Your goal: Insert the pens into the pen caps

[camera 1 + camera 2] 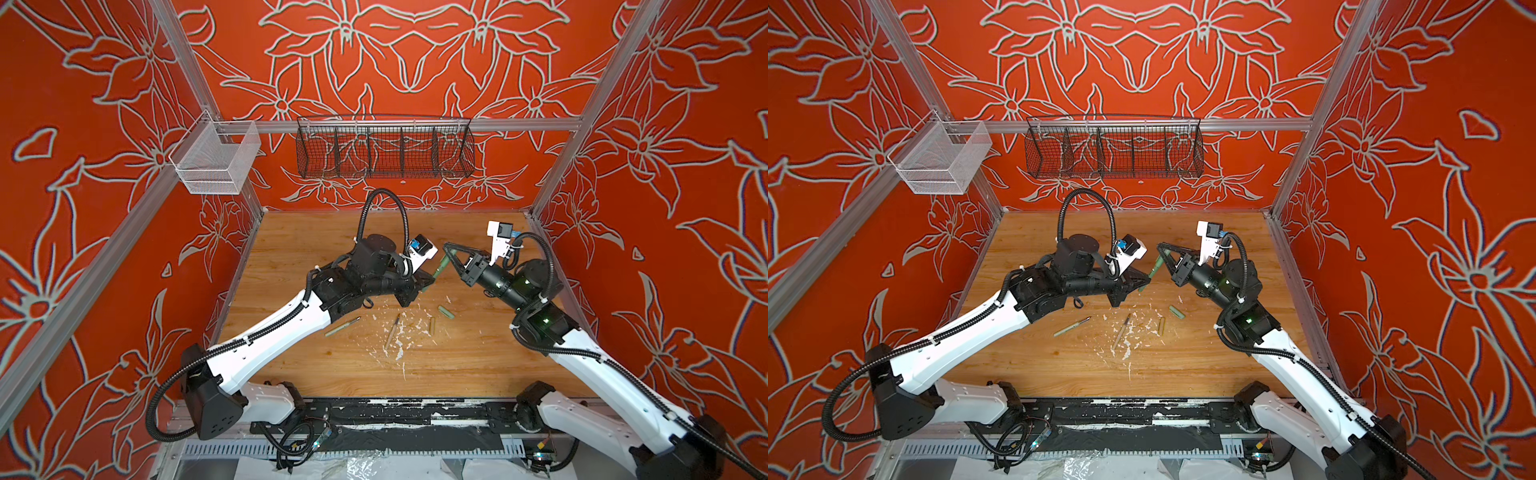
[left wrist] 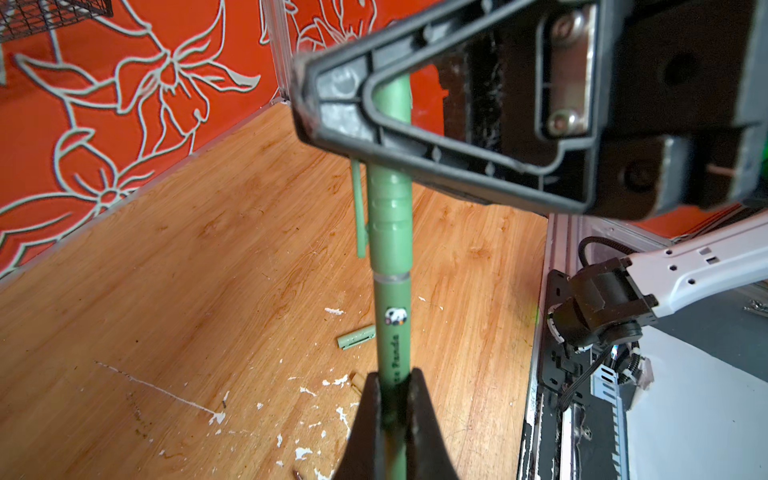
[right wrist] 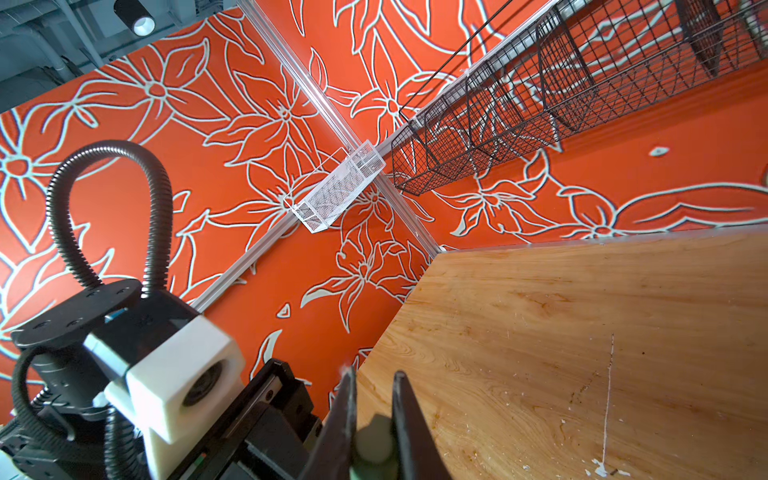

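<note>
Two pens lie loose on the wooden table (image 1: 316,365), nearest the arms' bases: an olive pen (image 1: 343,327) on the left and a tan pen (image 1: 392,331) near the middle, among white paint flecks (image 1: 400,353). Just beyond them to the right lie two loose caps, apart from either pen: a tan cap (image 1: 432,325) and, a little farther back, a pale green cap (image 1: 445,311).

Farther in, above the table's middle, both grippers hold a third pen. The left gripper (image 1: 429,283) is clamped tight on the barrel of the green pen (image 2: 390,332). In the left wrist view its fingers (image 2: 370,415) press the barrel from both sides, beside the printed lettering. A matching green cap (image 2: 390,208) sits over the pen's far end. Its rim meets the barrel at a thin pale ring, and its clip runs along one side. The right gripper (image 1: 448,249) is closed narrowly on the outer end of that cap. The right wrist view shows a green end pinched between its fingers (image 3: 340,415). Pen and cap hang tilted in the air, clear of the wood.

At the back wall, two containers hang by the metal rail (image 1: 519,124): a white mesh basket (image 1: 216,162) at the left corner and a long black wire basket (image 1: 384,151) split by dividers into compartments. Through both, only the wall's pattern shows.
</note>
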`<state>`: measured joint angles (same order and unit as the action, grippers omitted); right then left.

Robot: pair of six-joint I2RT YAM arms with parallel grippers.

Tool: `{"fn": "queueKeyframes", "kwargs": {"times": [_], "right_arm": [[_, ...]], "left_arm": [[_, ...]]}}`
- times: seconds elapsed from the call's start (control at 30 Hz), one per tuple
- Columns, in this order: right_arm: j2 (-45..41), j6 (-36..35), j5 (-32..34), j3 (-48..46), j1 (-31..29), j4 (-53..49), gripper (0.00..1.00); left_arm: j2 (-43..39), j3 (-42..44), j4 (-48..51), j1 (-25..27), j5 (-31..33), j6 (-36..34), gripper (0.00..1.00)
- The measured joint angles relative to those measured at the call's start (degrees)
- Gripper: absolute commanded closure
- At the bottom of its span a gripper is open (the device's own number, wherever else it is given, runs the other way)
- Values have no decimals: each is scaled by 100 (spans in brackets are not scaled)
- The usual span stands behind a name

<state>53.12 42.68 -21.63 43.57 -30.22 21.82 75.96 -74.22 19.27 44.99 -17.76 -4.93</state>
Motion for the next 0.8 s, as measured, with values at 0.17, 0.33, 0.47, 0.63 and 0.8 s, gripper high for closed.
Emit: {"fn": "queueKeyframes", "kwargs": {"times": [0.17, 0.33, 0.47, 0.63, 0.8], "right_arm": [[-7, -13, 107, -46, -98, 15, 100], [-46, -52, 164, -111, -155, 2, 100], [-155, -68, 205, -260, -219, -11, 100], [-205, -72, 376, -407, -369, 81, 100], [-297, 4, 538, -588, -409, 302, 100]], "left_arm": [[17, -92, 199, 0, 26, -28, 100], [20, -120, 280, 0, 20, -66, 100], [20, -120, 402, -7, 2, -114, 100], [20, -122, 533, -22, -48, -127, 100], [17, -118, 511, -31, -87, -125, 100]]}}
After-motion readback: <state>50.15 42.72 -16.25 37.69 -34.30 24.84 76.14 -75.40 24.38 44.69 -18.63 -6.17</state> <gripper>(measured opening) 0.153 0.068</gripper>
